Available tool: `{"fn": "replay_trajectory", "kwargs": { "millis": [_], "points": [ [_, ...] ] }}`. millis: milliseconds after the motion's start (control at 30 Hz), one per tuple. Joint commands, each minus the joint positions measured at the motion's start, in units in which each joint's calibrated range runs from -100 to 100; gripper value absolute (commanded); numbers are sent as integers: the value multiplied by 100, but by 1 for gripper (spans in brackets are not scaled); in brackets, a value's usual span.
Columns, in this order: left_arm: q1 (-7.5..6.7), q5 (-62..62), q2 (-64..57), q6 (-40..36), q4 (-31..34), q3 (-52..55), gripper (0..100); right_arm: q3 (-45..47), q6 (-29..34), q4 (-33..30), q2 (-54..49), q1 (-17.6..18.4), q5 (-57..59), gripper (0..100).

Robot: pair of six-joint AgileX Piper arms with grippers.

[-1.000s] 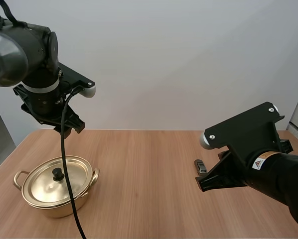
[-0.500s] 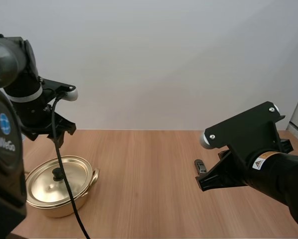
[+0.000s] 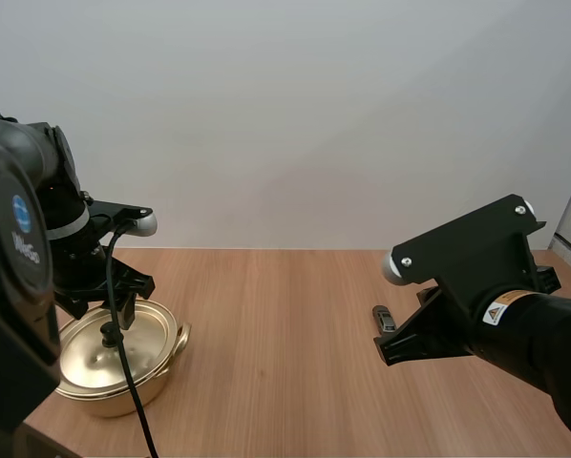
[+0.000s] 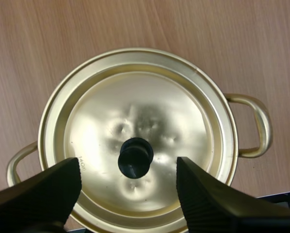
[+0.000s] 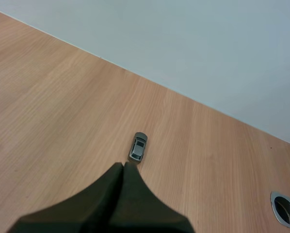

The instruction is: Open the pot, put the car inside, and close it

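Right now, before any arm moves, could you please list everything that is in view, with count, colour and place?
pot: one, gold, two handles, on the table's left part
lid: one, gold, closed on the pot
knob: one, black, at the lid's middle
car: one, grey, on the table ahead of the right gripper, not held
table: one, light wood
ring hole: one, metal-rimmed, set in the table, apart from the car
left gripper: black, open, above the lid, one finger to each side of the knob
right gripper: black, shut on nothing, tip well above the table
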Motion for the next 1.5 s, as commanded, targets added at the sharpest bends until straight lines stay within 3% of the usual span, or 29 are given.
{"fn": "replay_trajectory", "kwargs": {
  "millis": [0, 667, 767, 867, 1033, 1067, 1267, 1467],
  "points": [
    [5, 18, 0, 3, 5, 3, 92, 4, 4, 6, 3, -1, 5, 0],
    [5, 18, 683, -5, -41, 3, 90, 4, 4, 6, 3, -1, 24, 0],
    [5, 18, 743, -5, -41, 3, 86, 4, 4, 6, 3, -1, 24, 0],
    [5, 18, 743, -5, -41, 3, 67, 4, 4, 6, 3, -1, 24, 0],
    [5, 18, 743, -4, -84, 3, 7, 4, 4, 6, 3, -1, 24, 0],
    [5, 18, 743, -4, -119, 3, 0, 4, 4, 6, 3, -1, 24, 0],
    [5, 18, 680, 79, -473, -204, 0, 4, 81, -82, 3, -1, -53, 0],
    [5, 18, -38, 144, -1480, -1350, 0, 4, 790, -684, 591, -1, -506, 0]
  ]
}}
